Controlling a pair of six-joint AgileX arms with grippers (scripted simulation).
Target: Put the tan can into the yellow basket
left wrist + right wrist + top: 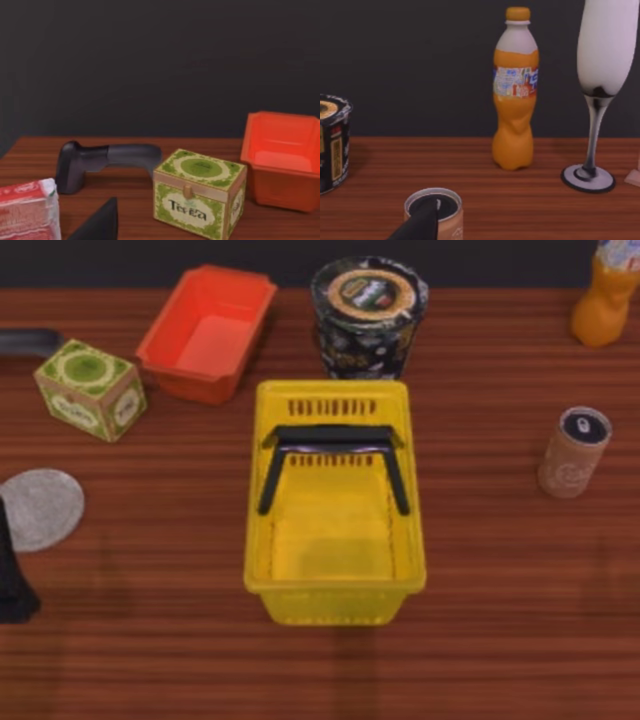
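Dark wood-grain table runs across the whole top view, backed by a black wall along its far edge. On the right side stands the tan can, upright, its long axis vertical, dark top and silver rim facing up. It is well apart from the yellow basket, which sits in the middle of the table with its black handles folded across the open top.

The can lies on the right arm's side, so I judge the right arm the nearer one for the pick. In the right wrist view the can sits low and close, with a dark fingertip of the right gripper overlapping its rim. Only that one finger shows, so whether the pincer is wide or narrow cannot be told. The left gripper is likewise shown only by one dark finger in its own wrist view, parked at the left side near the green tea box; its opening cannot be told either.

Room around the can is open: bare wood lies between it and the basket. An orange bottle stands farther back on the right, clear of a straight carry leftward. The basket's handles cover part of the far half of its mouth; the near half is the freer opening for a drop.
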